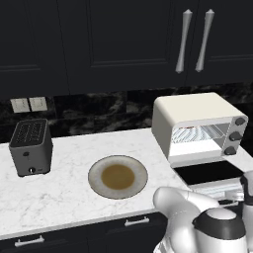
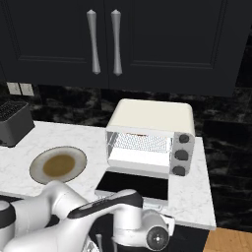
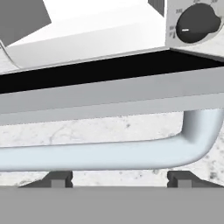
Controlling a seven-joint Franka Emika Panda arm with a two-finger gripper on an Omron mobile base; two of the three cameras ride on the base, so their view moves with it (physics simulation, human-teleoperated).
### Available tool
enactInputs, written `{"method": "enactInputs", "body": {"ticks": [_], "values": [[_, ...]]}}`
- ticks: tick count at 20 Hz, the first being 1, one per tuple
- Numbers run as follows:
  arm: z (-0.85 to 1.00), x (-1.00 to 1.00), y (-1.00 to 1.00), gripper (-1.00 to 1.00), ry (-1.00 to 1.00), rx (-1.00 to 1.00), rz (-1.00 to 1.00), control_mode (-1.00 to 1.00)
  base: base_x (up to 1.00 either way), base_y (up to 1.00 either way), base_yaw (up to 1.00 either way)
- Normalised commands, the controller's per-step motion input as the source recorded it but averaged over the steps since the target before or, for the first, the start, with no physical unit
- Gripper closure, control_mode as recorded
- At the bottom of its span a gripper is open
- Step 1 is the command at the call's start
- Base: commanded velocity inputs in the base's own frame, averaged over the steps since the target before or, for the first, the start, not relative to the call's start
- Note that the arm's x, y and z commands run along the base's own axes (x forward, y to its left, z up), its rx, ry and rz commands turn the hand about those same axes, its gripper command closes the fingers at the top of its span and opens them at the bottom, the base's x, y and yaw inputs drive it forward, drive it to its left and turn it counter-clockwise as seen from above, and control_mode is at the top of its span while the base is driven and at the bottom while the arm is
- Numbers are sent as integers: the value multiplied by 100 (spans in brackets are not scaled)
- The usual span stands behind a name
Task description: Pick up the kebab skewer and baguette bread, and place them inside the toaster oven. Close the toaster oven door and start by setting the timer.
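Observation:
The cream-white toaster oven (image 1: 192, 111) (image 2: 152, 115) stands at the right of the counter with its wire rack showing. The toaster oven door (image 1: 207, 173) (image 2: 133, 184) lies folded down flat, dark glass facing up. In the hand view its silvery bar handle (image 3: 109, 155) runs across just beyond my gripper (image 3: 120, 178), whose fingertips (image 3: 59, 178) stand wide apart, open, with nothing between them. A dark knob (image 3: 197, 24) sits at the upper right there. The kebab skewer and baguette bread are hidden from view.
A round plate (image 1: 96, 178) (image 2: 37, 165) with a brown centre lies bare on the white marble counter, left of the oven. A dark grey slot toaster (image 1: 30, 147) (image 2: 12, 120) stands at the far left. Dark cabinets hang above.

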Motion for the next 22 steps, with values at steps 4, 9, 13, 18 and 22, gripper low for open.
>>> {"method": "enactInputs", "body": {"ticks": [4,9,13,18,22], "values": [[51,12,28,-100,-12,0,0,-100,0,0,0],[54,21,25,-100,-11,0,0,-100,0,0,0],[58,30,22,-100,-11,0,0,-100,0,0,0],[57,36,20,-100,-9,0,0,-100,0,0,0],[54,43,21,-100,-6,0,0,-100,0,0,0]]}}
